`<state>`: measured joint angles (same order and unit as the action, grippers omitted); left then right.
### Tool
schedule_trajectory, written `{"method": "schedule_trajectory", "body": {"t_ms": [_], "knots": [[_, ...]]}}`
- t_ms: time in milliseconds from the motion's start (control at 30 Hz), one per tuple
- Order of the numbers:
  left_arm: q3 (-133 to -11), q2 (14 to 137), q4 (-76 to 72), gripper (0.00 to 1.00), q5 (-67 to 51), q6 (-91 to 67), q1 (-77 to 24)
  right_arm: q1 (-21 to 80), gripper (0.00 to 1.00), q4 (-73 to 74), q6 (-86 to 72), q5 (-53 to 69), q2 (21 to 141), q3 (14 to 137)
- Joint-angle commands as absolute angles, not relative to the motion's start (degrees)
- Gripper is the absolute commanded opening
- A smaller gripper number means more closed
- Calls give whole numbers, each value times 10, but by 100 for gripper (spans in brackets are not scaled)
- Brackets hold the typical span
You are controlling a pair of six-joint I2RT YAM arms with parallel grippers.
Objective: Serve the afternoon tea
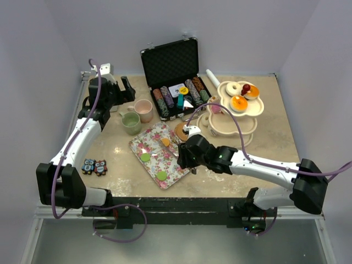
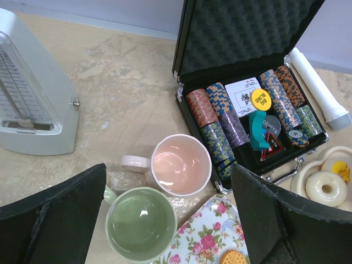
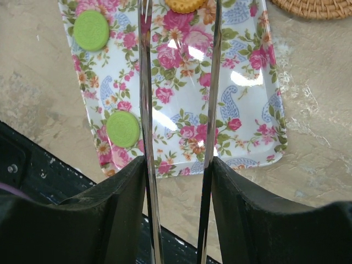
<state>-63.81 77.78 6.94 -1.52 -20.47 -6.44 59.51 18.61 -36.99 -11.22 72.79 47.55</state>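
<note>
Round orange toy biscuit on floral rectangular tray, front edge of worktop, judged light, rigid, slick, best nipped across its rim; right gripper jaws half-closed on steel tongs, left gripper jaws wide, empty

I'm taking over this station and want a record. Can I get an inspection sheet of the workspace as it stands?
Surface: beige mottled tabletop, no spills seen.
Job's things: three-tier stand back right, donut and cakes on its top tier; pink cup and green cup side by side, empty; two green macarons and an orange biscuit on the floral tray.
Clutter: open poker chip case, metronome, white cylinder, wicker coaster, two owl figures.
Grippers: left gripper open above the cups; right gripper shut on metal tongs over the tray.
Cables: purple cable along the left arm; right arm's cable loops in front of the stand.
Surroundings: plain pale walls on three sides.
</note>
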Motion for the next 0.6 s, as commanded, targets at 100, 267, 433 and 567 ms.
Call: {"method": "schedule_trajectory", "body": {"t_ms": [100,267,433,567], "knots": [[-640,776,52,100,-30,-208,-64,596,52,135,-409,-131,732,461],[-639,777,49,100,-38,-210,-64,597,51,128,-402,-129,736,457],[-639,780,48,99,-43,-214,-64,597,47,123,-396,-129,751,455],[-638,781,47,99,-48,-215,-64,598,45,134,-390,-136,758,463]]}}
